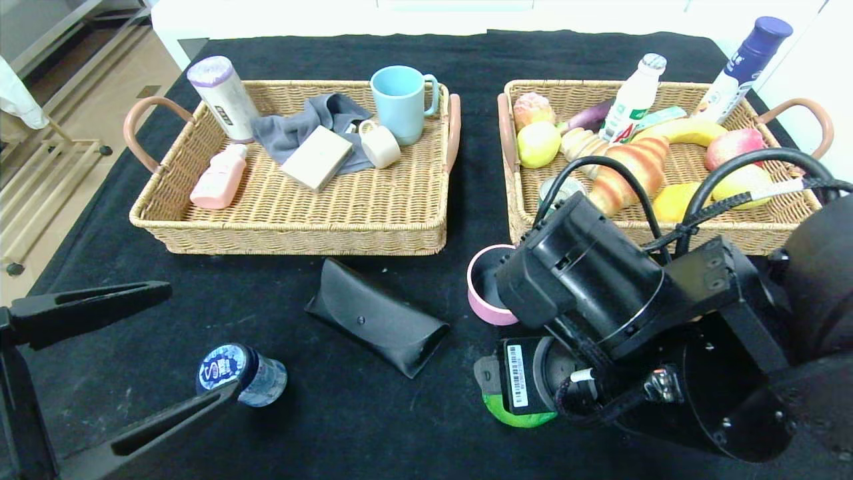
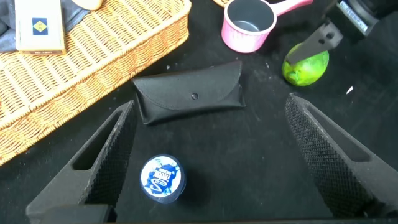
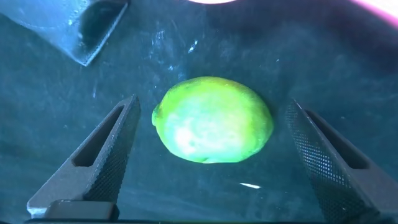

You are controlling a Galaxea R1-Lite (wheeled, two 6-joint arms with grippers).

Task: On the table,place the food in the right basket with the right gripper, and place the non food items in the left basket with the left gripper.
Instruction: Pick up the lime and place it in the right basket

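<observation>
My right gripper (image 3: 205,155) is down over the green lime-shaped fruit (image 3: 212,119) at the near right of the black cloth-covered table (image 1: 413,53), fingers spread wide either side of it, touching nothing yet. The risk as I see it: that skin is round and glossy, so if my pads close off-centre the fruit could squirt out and roll, maybe toward the pink saucepan that sits just beyond it. The saucepan is close enough that a sloppy lift could clip its rim too. From above, my own wrist hides most of the fruit, so the wrist camera is what I trust here. My left gripper (image 2: 205,162) hangs open on the near left, well clear of the small clear bottle with a blue and white cap (image 2: 163,179), with the black leather glasses case (image 2: 189,99) just beyond; closing here wouldn't touch the bottle. Writing: the cap carries a blue swirl logo I can't read, and a barcode sticker on my wrist is too fine to make out. The right wicker basket (image 1: 666,233) waits just beyond the saucepan.
</observation>
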